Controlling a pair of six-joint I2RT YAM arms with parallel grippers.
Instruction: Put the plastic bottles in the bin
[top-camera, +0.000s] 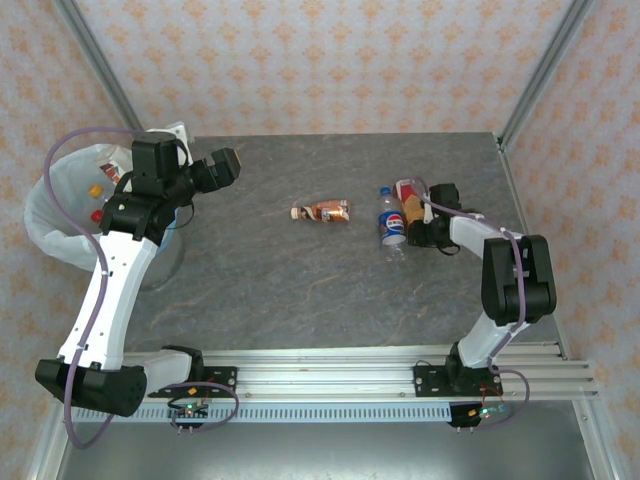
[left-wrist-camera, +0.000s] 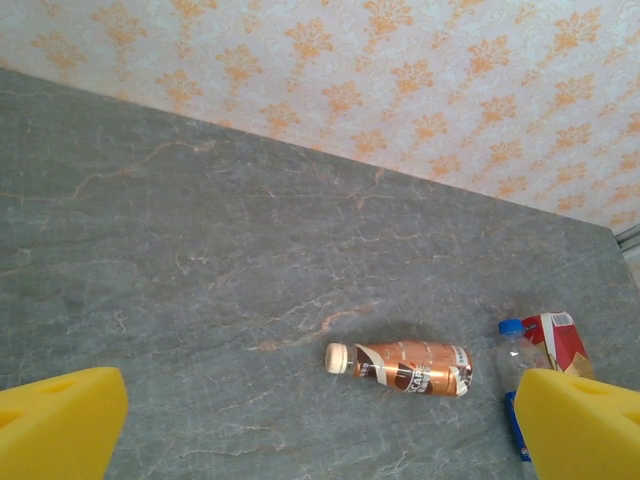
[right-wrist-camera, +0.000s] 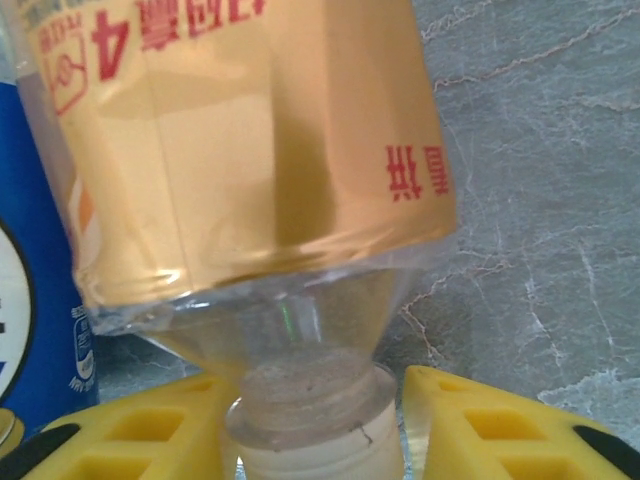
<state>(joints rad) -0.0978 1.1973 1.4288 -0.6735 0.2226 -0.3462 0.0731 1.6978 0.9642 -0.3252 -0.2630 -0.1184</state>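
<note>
The round waste bin lined with a translucent white bag (top-camera: 55, 225) sits just behind and below the left gripper (top-camera: 225, 165), with a few small bottles already lying inside. The gripper hangs over the grey stone-patterned tabletop (top-camera: 250, 290) with its yellow fingers (left-wrist-camera: 60, 425) spread wide and nothing between them.

Well ahead of those fingers a clear plastic bottle with a brown label and pale cap (left-wrist-camera: 400, 366) lies on its side in the open. Beyond it lies a clear bottle with a blue Pepsi label and blue cap (top-camera: 392, 228), just beside the right gripper (top-camera: 422, 232).

That gripper straddles the neck of a clear plastic bottle with a gold-and-red label (right-wrist-camera: 250, 150), one yellow finger (right-wrist-camera: 480, 430) on each side just above the cream cap. The fingers sit very close to the neck, but I cannot tell whether they are pressing on it.

This bottle looks empty, so probably light. Its thin walls would likely dent and the smooth label slip under a squeeze. The neck and its collar are the stiffest part, so that seems the soundest place to hold. The Pepsi bottle lies close enough to be bumped.
</note>
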